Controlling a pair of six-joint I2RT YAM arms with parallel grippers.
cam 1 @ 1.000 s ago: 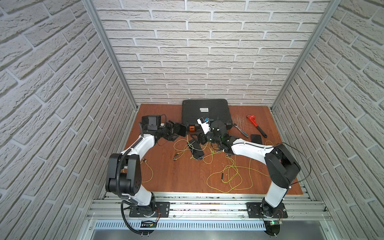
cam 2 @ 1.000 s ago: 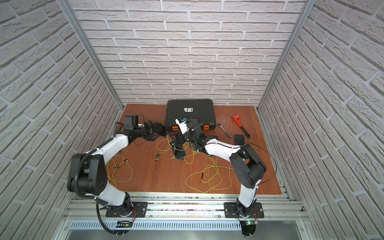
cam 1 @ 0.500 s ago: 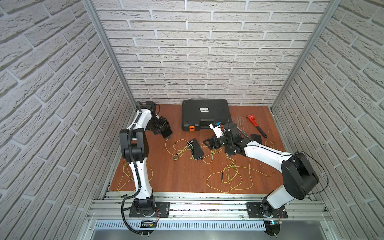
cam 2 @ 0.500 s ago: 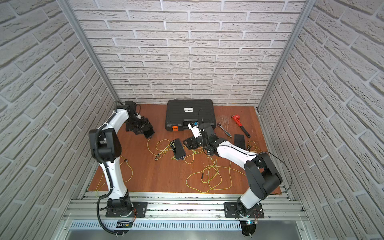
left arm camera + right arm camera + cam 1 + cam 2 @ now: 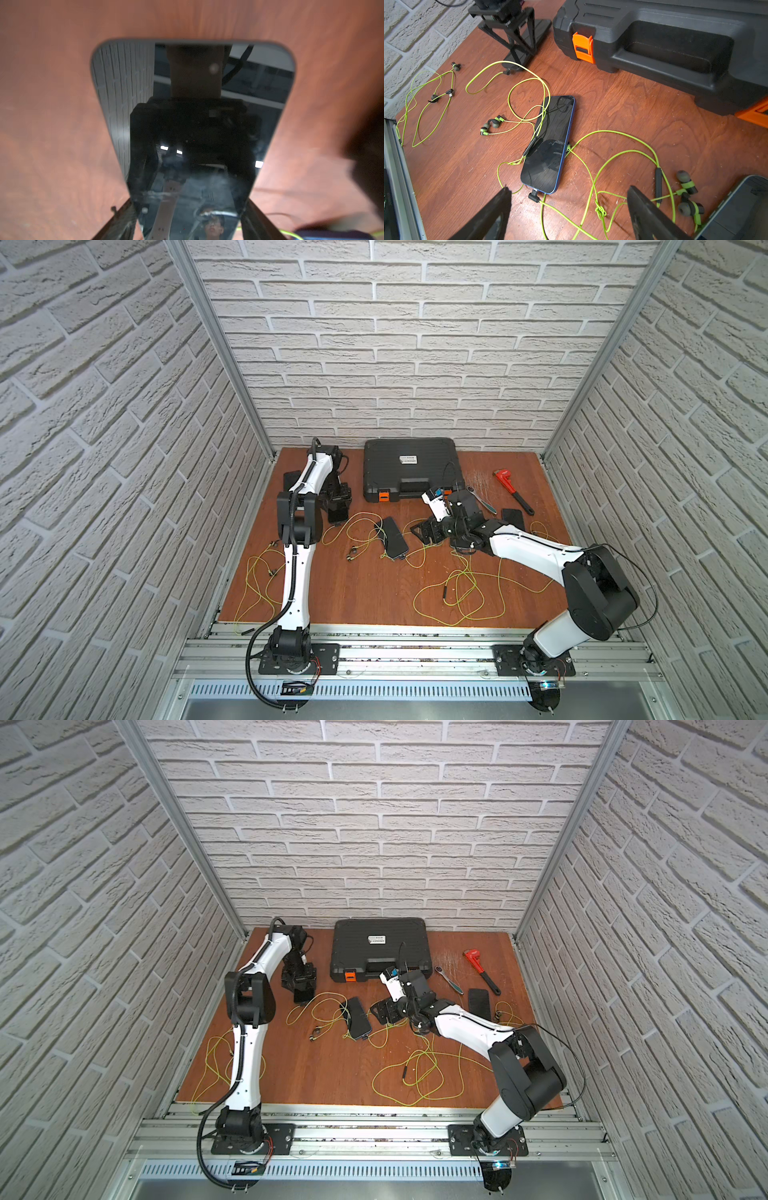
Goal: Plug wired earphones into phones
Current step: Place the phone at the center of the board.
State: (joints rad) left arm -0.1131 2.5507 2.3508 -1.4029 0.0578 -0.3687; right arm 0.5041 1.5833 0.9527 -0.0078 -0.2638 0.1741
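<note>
The left gripper (image 5: pixel 189 204) is clamped across the width of a glossy, flat black phone (image 5: pixel 193 93), one finger (image 5: pixel 120 222) against each long edge. It holds the phone low over the reddish wooden tabletop (image 5: pixel 41 104), at the far left by the brick wall. The right gripper (image 5: pixel 569 190) is spread wide and empty, just short of a blue-edged black phone (image 5: pixel 550 145) lying flat mid-table. That phone has a dark angled plug (image 5: pixel 534 196) at its near end, apparently seated. The cord and inline remote of one set of yellow-green wired earphones (image 5: pixel 491 126) lie across its screen. Another set lies loose near the left arm, its bare dark plug (image 5: pixel 450 92) free on the wood. The likely step is for the left gripper to set down the held phone, which already has a plug in, then fetch the loose set's free plug. It should pinch the plug's hard body rather than the thin cord, leave the tip protruding, and line it up squarely with another phone's port. The left gripper should keep the held phone level as it sets it down. Cords should be lifted, not dragged, or the loops on the blue-edged phone may tug its plug out. The black plastic case with orange latches (image 5: pixel 654 52) crowds the far side.
</note>
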